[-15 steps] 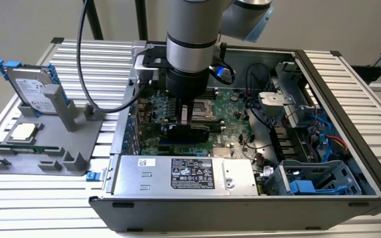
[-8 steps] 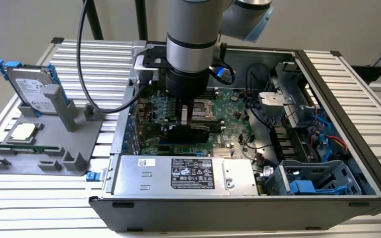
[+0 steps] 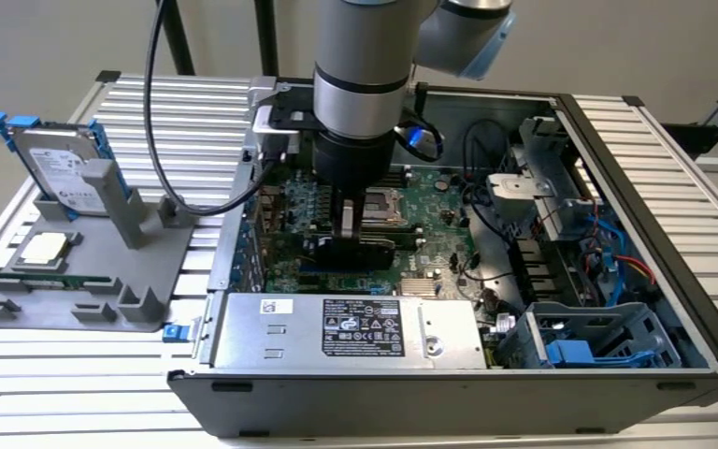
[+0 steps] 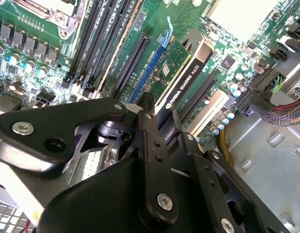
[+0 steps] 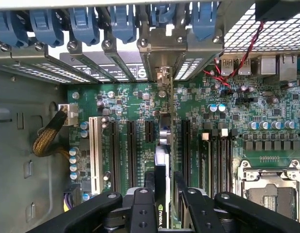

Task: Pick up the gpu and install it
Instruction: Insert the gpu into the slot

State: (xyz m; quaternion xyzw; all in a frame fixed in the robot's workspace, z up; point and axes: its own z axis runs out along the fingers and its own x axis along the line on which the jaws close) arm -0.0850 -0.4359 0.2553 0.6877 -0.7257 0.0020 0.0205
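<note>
Your black two-fingered tool (image 3: 351, 245) sat inside the open black computer case (image 3: 658, 224), low over the green motherboard (image 3: 440, 201), at about 9 o'clock from the case's centre in the exterior view. The tool was clamped on the gpu (image 4: 181, 73), a flat card with green circuit board on one face and black cooler shroud on the other, held on edge between the two black fingers (image 4: 152, 145). In the second wrist view the gpu stood over the long blue expansion slot (image 4: 149, 73), edge down at the slot; whether it was fully seated, you could not tell. In the first wrist view the gpu (image 5: 162, 160) ran edge-on from the tool (image 5: 163, 199) toward the silver rear bracket bay with blue plastic clips (image 5: 120, 22).

On the ribbed aluminium bench (image 3: 658, 122), at 9 o'clock of the case, sat a grey plastic holder tray (image 3: 85, 281). A silver hard drive with blue rails (image 3: 57, 164) stood tilted in it at its far end. A narrow green memory stick (image 3: 35, 278) lay near its 6 o'clock edge. The silver power supply box (image 3: 347, 327) filled the case's 6 o'clock side.
</note>
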